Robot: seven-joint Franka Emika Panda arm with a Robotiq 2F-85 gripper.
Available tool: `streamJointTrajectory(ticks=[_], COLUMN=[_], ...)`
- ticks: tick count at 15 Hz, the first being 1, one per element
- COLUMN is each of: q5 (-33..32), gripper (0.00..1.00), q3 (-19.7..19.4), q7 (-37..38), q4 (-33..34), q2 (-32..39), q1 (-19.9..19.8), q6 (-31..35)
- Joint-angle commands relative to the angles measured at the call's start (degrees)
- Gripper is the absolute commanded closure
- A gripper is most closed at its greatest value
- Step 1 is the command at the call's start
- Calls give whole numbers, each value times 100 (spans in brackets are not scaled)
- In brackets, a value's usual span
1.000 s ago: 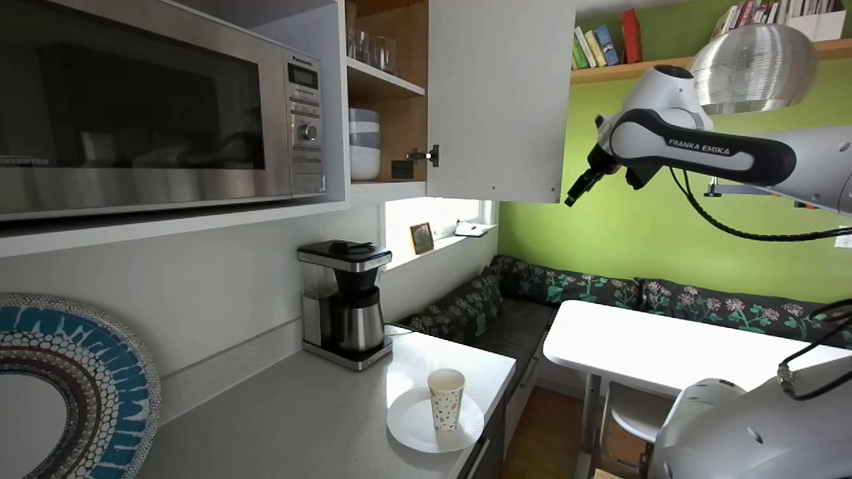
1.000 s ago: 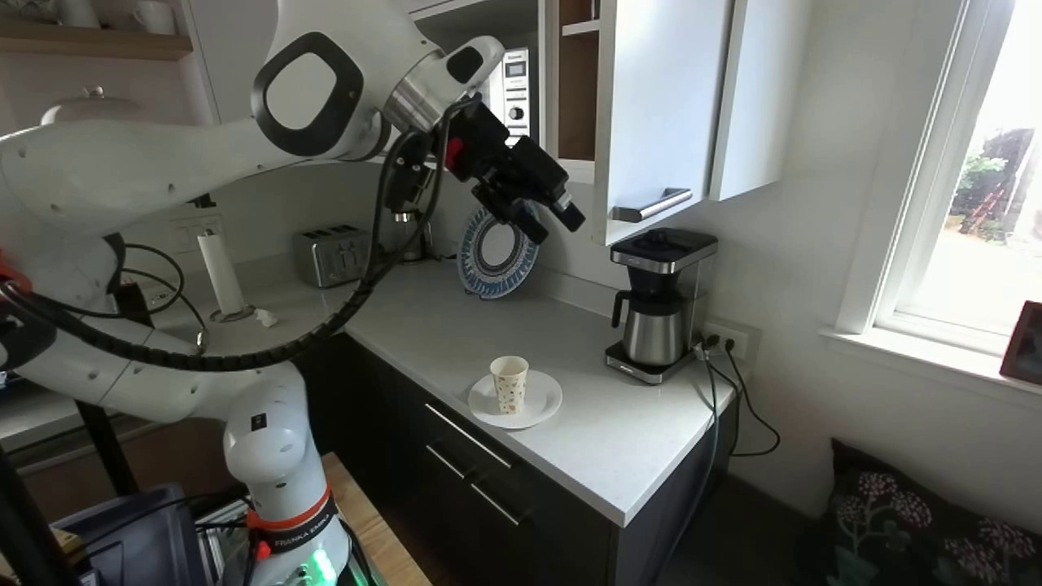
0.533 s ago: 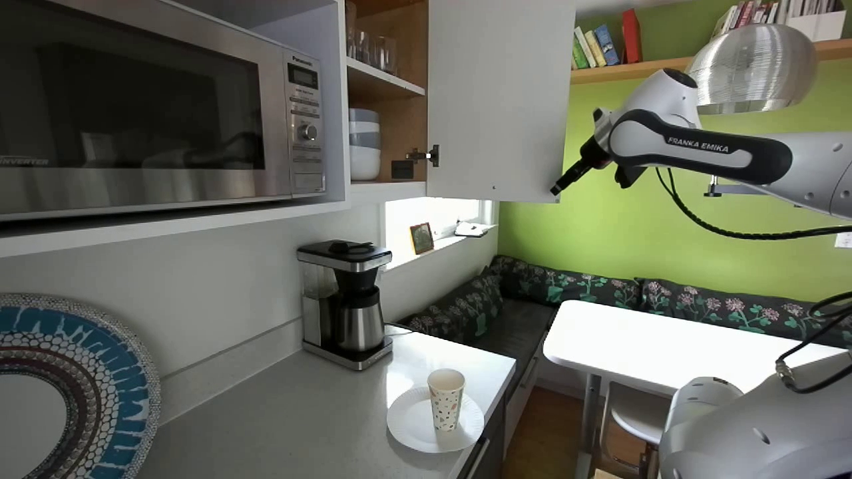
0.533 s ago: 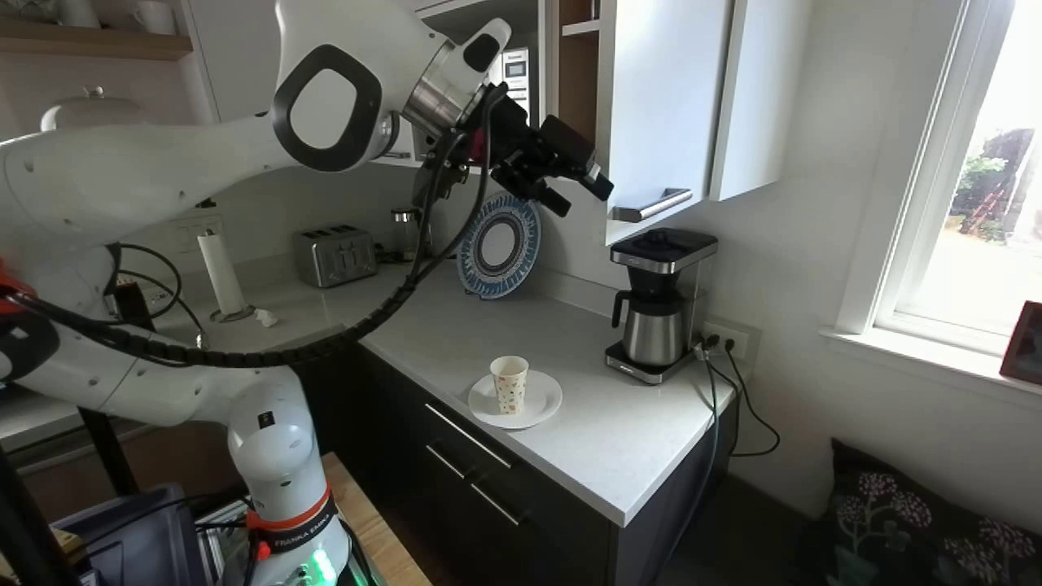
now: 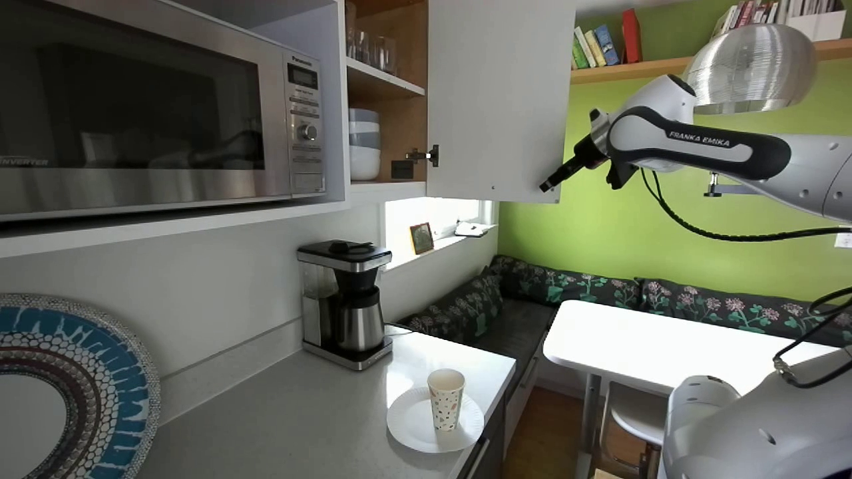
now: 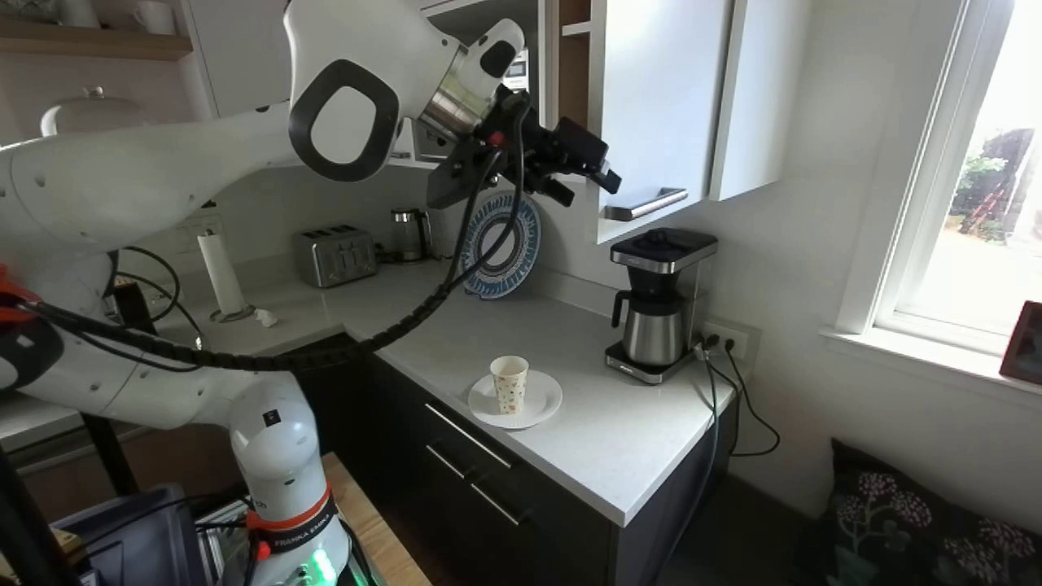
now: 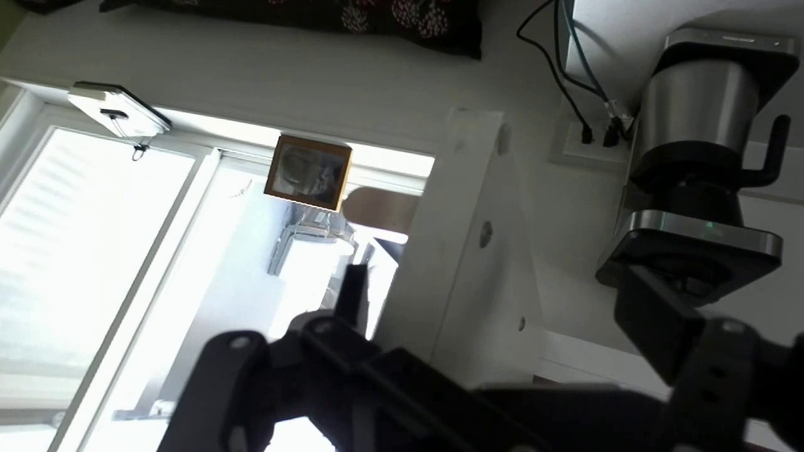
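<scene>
My black gripper is open and holds nothing. In an exterior view its fingers are at the free edge of the open white cabinet door, one finger in front of the outer face, the other left of the edge. In the wrist view the door edge lies between the two spread fingers. I cannot tell whether a finger touches it. The metal door handle is just below the fingers. A patterned paper cup stands on a white plate on the counter below.
A coffee maker stands on the counter beneath the door, with cords at the wall outlet. A microwave sits beside the open cabinet, where bowls and glasses show. A round patterned plate leans on the wall.
The arm has reached forward and the gripper has risen slightly toward the cabinet door, its fingers now about the edge. The door's free edge has shifted slightly.
</scene>
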Motion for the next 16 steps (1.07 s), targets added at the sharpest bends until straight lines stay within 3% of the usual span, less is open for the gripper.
streamJointTrajectory(ticks=[1,7,16], q5=[416,1145,1822], gripper=[0,0,0], q3=[-128,63,557], q7=[-261,-2,410], q4=[24,60,302], q2=[13,-142,-327], q1=[307,506,658], q6=[-19,-381,-1489])
